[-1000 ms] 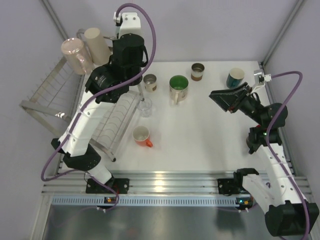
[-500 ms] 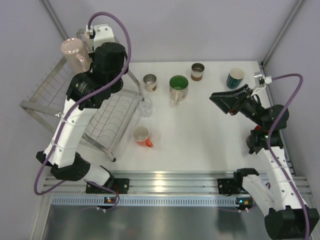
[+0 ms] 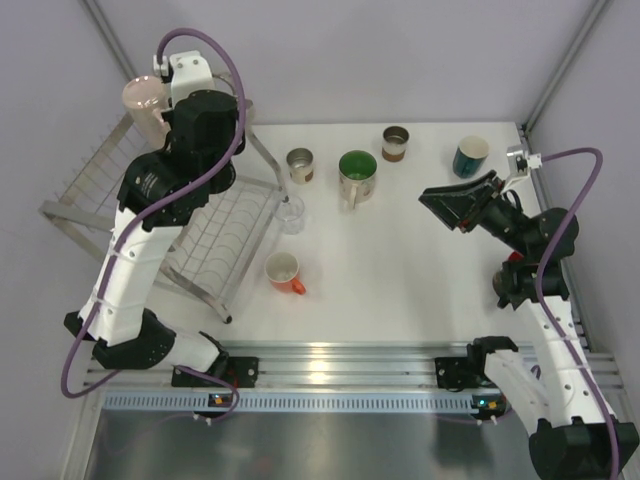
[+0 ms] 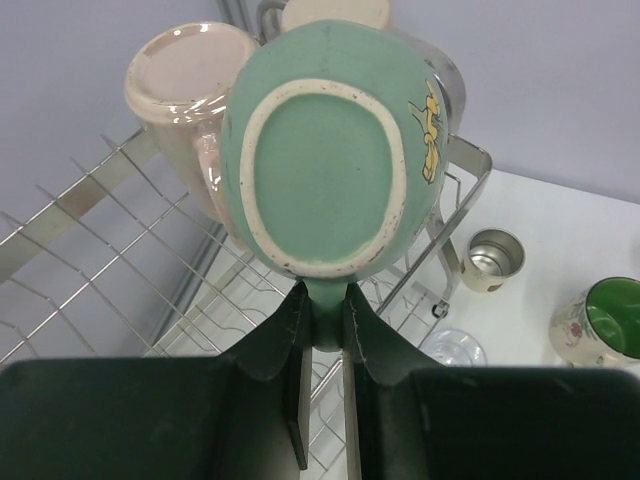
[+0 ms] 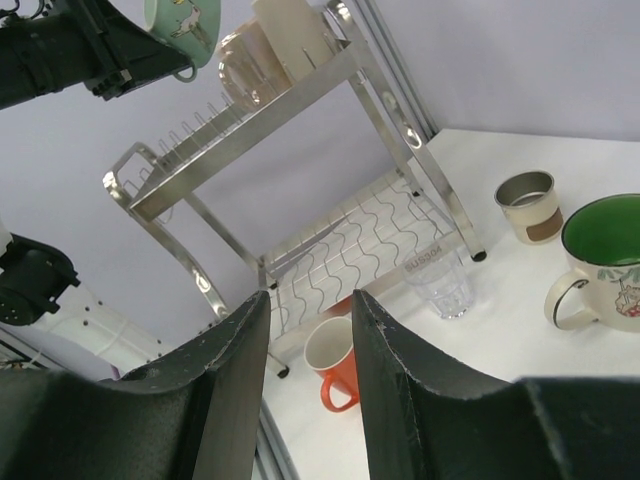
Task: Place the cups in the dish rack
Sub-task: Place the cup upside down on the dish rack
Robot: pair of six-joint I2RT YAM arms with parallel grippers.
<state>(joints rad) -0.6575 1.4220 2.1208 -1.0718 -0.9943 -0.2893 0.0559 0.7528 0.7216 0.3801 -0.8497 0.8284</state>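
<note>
My left gripper [image 4: 327, 315] is shut on the handle of a teal mug [image 4: 325, 170], held bottom-up over the dish rack's [image 3: 95, 185] upper tier. A pink cup [image 4: 195, 85] and a beige cup [image 4: 335, 12] stand on the tier just beyond the mug. My right gripper [image 3: 440, 208] is open and empty above the table's right side. On the table are a steel cup [image 3: 300, 165], a green-inside mug [image 3: 357, 175], a brown-banded cup [image 3: 395, 142], a dark teal cup [image 3: 470, 156], a clear glass [image 3: 290, 213] and an orange-handled white mug [image 3: 284, 272].
The rack's lower wire tier [image 3: 215, 240] slopes toward the table, with the glass and orange-handled mug close to its edge. Enclosure walls and metal posts [image 3: 560, 70] bound the table at back and sides. My left arm [image 3: 205, 125] hides the beige cup from above.
My left arm has swung left and slightly toward the front with the teal mug, from above the rack's right edge to over the upper tier. The right arm has barely moved.
</note>
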